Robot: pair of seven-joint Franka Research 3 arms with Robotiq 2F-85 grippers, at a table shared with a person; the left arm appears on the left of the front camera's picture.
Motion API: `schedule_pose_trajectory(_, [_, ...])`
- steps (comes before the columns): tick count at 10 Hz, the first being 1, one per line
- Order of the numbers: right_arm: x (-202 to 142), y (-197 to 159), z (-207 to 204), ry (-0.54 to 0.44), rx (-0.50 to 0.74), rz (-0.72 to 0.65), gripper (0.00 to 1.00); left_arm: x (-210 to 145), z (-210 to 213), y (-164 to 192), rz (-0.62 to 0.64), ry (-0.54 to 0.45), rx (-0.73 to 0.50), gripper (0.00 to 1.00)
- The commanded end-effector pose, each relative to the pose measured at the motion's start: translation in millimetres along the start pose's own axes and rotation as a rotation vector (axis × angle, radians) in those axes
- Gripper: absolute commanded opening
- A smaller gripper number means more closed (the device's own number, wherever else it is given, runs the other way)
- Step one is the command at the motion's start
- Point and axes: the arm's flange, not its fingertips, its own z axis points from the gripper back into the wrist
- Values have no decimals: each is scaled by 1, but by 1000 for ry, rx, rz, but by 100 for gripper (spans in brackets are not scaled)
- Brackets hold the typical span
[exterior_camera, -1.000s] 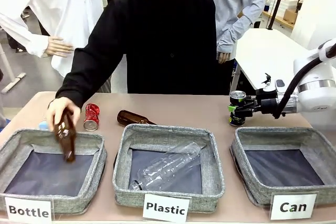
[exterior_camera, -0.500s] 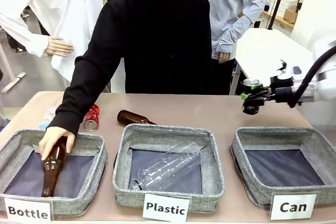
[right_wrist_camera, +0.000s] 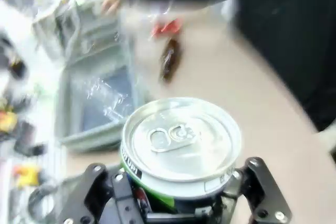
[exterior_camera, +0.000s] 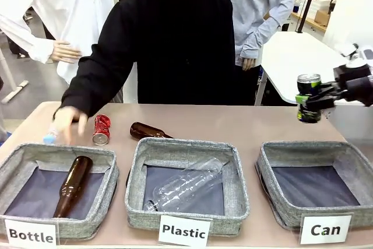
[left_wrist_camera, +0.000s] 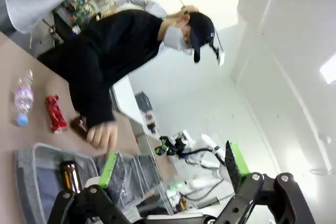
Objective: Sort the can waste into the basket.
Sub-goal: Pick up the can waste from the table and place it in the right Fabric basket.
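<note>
**Can heads for its basket**

Nearest, the basket [exterior_camera: 303,147] signed "Can" shows a bare dark bottom. Above and just beyond its far rim, the right gripper [exterior_camera: 310,102] is clamped on a dark can [exterior_camera: 309,88]. The sound move is likely to carry the can over the basket's middle, lower it, then let go. The left gripper [left_wrist_camera: 172,163] has its jaws apart, holding nothing. Far left of the basket, a red can [exterior_camera: 101,129] lies on the table [exterior_camera: 233,123] by a person's hand [exterior_camera: 69,122]. A white table [exterior_camera: 291,56] stands beyond.
</note>
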Motion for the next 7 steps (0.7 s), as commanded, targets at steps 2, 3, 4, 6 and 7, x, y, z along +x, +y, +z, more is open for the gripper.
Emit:
schedule_pose_trajectory(2, [7, 86, 9, 355, 197, 149, 0, -60, -52, -2, -8, 227, 5, 100])
schedule_pose_trajectory(3, [3, 101, 3, 420, 245, 186, 0, -82, -71, 0, -35, 301, 19, 100])
schedule_pose_trajectory(4, [-1, 109, -8, 496, 257, 194, 0, -105, -84, 4, -93, 386, 61, 100])
schedule_pose_trajectory(6, [-8, 114, -20, 620, 224, 204, 0, -139, -95, 21, -212, 475, 161, 100])
schedule_pose_trajectory(7, [-9, 115, -30, 648, 222, 209, 0, -77, -82, 3, -59, 402, 77, 100])
